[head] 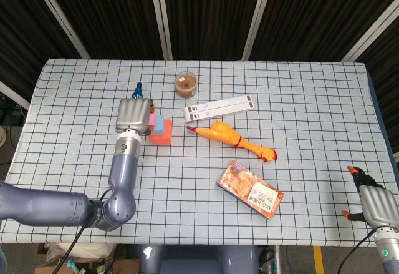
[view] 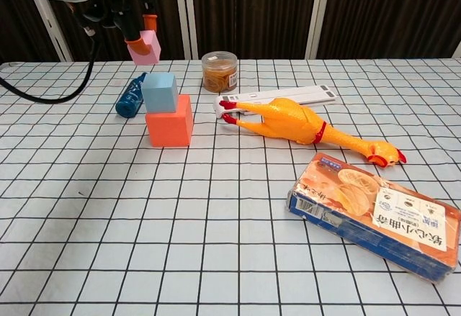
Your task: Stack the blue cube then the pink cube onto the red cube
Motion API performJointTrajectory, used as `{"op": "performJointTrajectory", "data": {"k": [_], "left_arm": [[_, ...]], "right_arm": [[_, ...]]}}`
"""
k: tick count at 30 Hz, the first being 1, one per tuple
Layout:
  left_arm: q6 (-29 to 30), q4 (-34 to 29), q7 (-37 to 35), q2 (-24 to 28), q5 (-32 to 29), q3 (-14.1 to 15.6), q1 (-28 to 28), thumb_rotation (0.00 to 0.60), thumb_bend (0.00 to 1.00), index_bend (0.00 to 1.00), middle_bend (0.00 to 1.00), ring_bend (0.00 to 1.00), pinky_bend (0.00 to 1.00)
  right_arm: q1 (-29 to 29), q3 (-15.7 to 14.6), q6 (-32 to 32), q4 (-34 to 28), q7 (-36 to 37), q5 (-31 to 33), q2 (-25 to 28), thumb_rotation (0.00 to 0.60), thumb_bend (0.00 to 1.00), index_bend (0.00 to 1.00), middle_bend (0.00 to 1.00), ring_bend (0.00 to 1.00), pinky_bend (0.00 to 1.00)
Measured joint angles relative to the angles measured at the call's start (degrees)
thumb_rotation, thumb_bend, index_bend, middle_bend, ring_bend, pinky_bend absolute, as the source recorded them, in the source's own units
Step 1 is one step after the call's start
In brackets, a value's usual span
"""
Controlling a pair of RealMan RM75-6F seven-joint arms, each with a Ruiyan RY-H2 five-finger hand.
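left hand (view: 119,3) pinches pink cube (view: 144,47) at upper left, above blue cube (view: 160,91) already seated on red cube (view: 170,121), apparently for placement.

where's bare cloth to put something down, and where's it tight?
Free: the checked cloth right of the white strip and yellow rubber chicken, and the near-left area in front of the red cube. Tight: around the cube stack, between the blue bottle, amber jar and chicken.
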Motion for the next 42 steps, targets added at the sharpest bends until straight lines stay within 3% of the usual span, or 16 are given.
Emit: {"op": "performJointTrajectory", "data": {"k": [13,30,36,42], "left_arm": [[-1.6,5.1,3.5,-2.3,2.6,0.7,0.4,0.6,0.39,0.57,0.91,0.78,0.86],[-1.1,4.0,4.9,-2.2,-9.8,-9.6,0.6,0.6,0.4,0.6,0.91,0.79,0.86],[-0.2,3.3,7.3,-1.2,-10.8,-10.3,0.1,0.6,0.44,0.62,0.91,0.79,0.86],[1.2,3.7,11.3,-1.1,-10.3,-8.9,-1.0,0.6,0.44,0.63,0.92,0.79,0.86]], "right_arm": [[0.2,-0.2,-0.9,0.0,-0.7,0.8,0.1,0.6,0.13,0.06,0.1,0.18,0.34],[0.4,-0.2,-0.7,-0.2,-1.3,0.9,0.1,0.6,0.13,0.06,0.1,0.18,0.34],[0.4,-0.4,-1.0,-0.5,-1.1,0.8,0.4,0.6,0.13,0.06,0.1,0.18,0.34],[0.5,-0.4,-1.1,-0.6,-1.0,0.8,0.6,0.6,0.13,0.06,0.1,0.18,0.34]]}}
